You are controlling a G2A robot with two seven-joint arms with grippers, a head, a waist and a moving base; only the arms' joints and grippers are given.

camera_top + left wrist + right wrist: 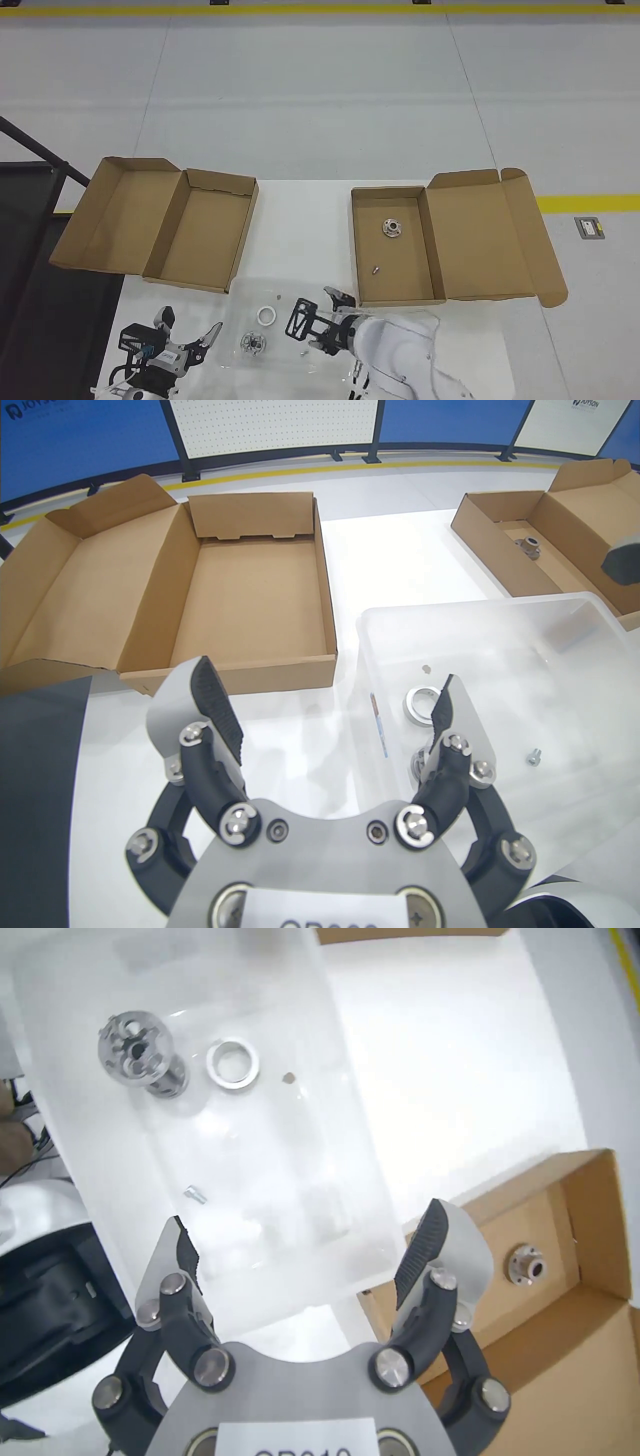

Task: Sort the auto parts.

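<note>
Right wrist view: right gripper [305, 1215], jaws wide and empty, seemingly over the bin [320, 1138]; left gripper [325, 680] likewise spread.

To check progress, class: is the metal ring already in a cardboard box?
No, the metal ring lies in the clear plastic bin.

Clear bin [480, 605]: translucent plastic, open top, on the white table [300, 220] between two open cardboard boxes. Contents: one flanged hub [135, 1053], bright metal, drilled flange face showing, body upright; one plain metal ring [232, 1064], flat on the floor just beside the hub; one small bolt [195, 1193], on its side, apart from both; one tiny dark piece [288, 1077] near the ring, kind not discernible. Right box [352, 240]: a second flanged hub [390, 228], flange down, bore up, and a second bolt [375, 267] lying apart from it. Left box [205, 235]: brown, flaps spread open.
</note>
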